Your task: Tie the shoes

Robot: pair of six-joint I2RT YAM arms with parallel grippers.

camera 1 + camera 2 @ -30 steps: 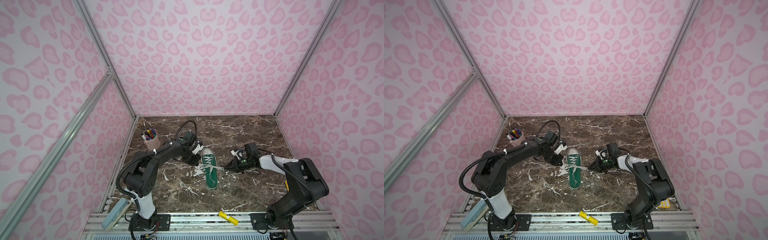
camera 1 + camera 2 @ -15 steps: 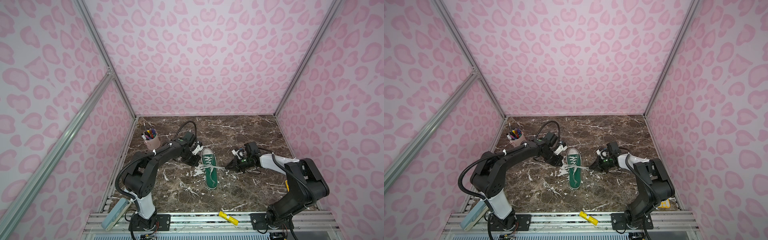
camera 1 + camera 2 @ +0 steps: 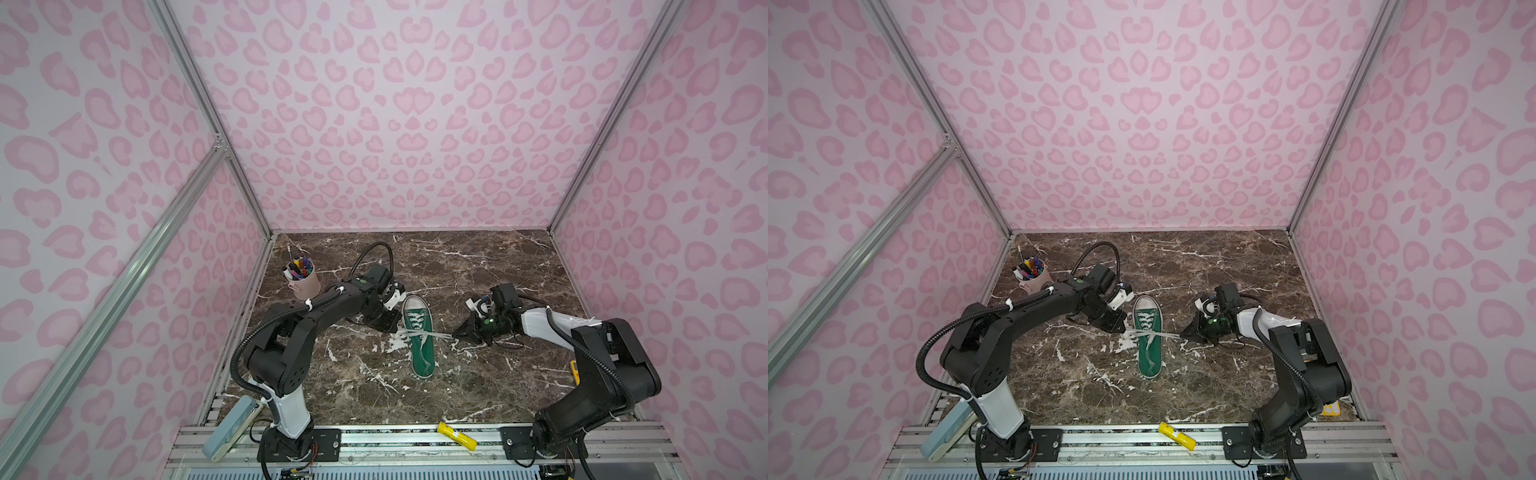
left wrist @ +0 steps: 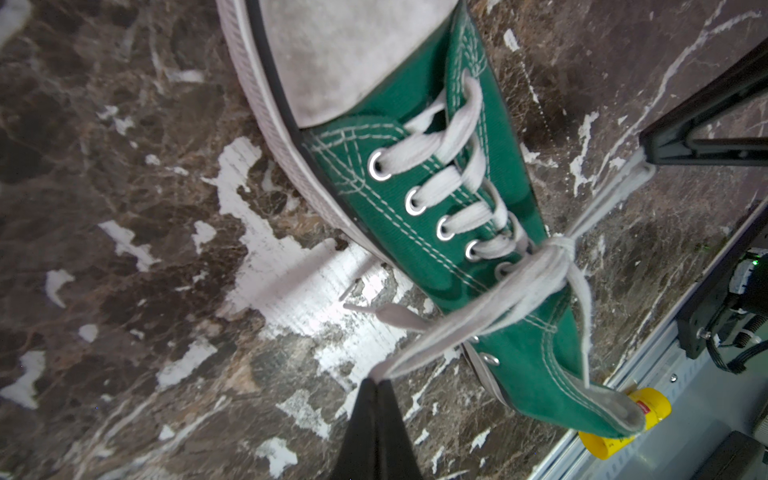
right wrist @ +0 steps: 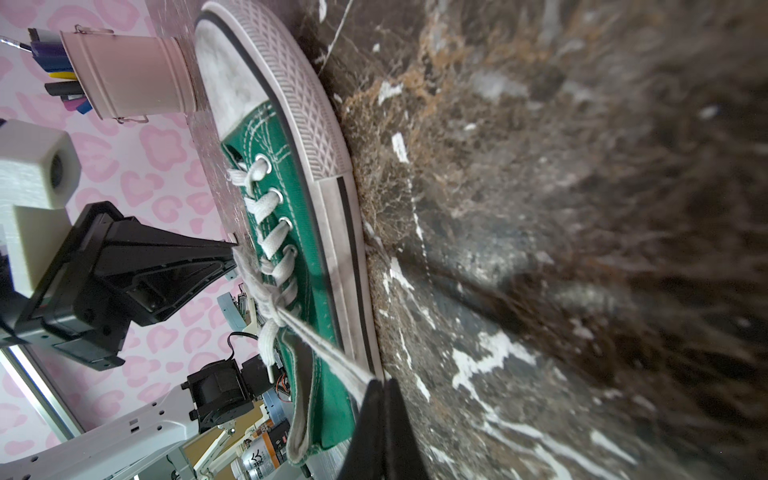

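Shoe lies mid-table, toe toward the back wall, laces drawn into a knot over the tongue. Left gripper clamps the laces on one side and right gripper on the other. Both strands are taut, likely pulled apart to cinch the knot. Bare table leaves both grippers outward room; the cup stands by the left arm, clear of the laces.
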